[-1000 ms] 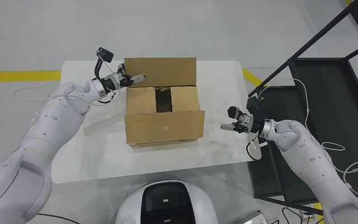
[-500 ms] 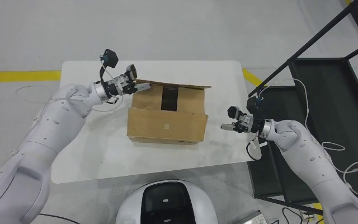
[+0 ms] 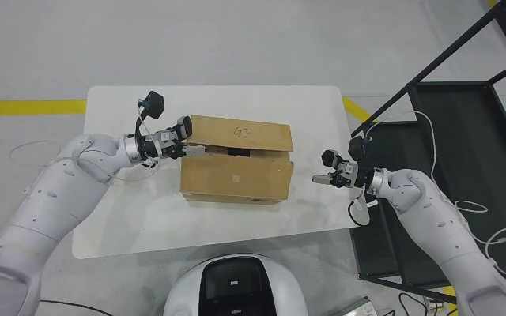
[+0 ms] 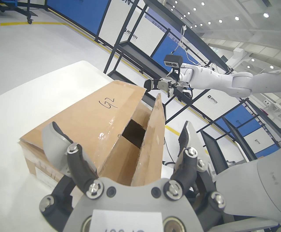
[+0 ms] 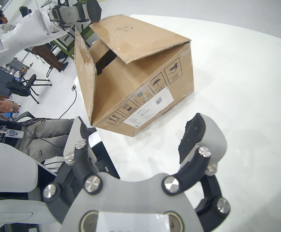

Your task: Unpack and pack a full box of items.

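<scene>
Robotics test hall, industrial type, not a home or office. Evidence: white counter [image 3: 316, 110] sits on a smooth grey poured floor [image 3: 237, 39], with a yellow lane line [image 3: 39, 106] at the counter's left side. A black steel rack [image 3: 458, 110] stands just beside the counter's right edge. Beyond the counter are more racks of that kind, blue-and-white partition panels [image 4: 72, 15] and a high ceiling with rows of spot lights [image 4: 236, 18]. A wheeled office chair [image 5: 24, 86] stands on open floor, well apart from the counter.

A white worktop [image 3: 316, 118] with rounded corners; one brown cardboard box [image 3: 236, 178] sits directly on it, near the middle; far flap folded over the top; near flap standing upright.
</scene>
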Robot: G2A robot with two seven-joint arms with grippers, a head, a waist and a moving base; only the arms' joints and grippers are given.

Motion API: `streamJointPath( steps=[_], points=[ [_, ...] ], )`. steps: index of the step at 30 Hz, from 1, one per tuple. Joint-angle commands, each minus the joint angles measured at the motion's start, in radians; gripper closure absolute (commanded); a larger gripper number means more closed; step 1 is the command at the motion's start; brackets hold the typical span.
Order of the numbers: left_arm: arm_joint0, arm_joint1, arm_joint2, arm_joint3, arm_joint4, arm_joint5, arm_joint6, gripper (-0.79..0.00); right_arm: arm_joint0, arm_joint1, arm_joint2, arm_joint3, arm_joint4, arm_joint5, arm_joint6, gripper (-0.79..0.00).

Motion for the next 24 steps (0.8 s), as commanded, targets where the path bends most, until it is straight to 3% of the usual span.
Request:
streamJointPath(
  steps=[1,6,13,18,24],
  points=[
    [0.003,0.009,-0.008,-0.003,-0.031,0.000,-0.036,-0.785,0.000,0.000,0.000,0.000,0.000,0.000,0.000,-0.785],
    [0.003,0.016,-0.023,0.004,-0.078,0.000,-0.092,-0.785,0.004,-0.001,-0.001,-0.042,-0.007,0.035,0.028,-0.785],
    [0.005,0.016,-0.065,0.046,-0.109,0.000,-0.073,-0.785,0.042,0.007,0.020,-0.095,0.156,0.082,0.147,-0.785],
    [0.026,0.023,-0.117,0.087,-0.092,0.000,-0.007,-0.785,0.049,0.015,0.008,-0.140,0.378,0.109,0.295,-0.785],
    [0.062,0.030,-0.176,0.108,0.011,0.000,0.094,-0.785,0.092,0.019,-0.027,-0.190,0.727,0.262,0.541,-0.785]
  ],
)
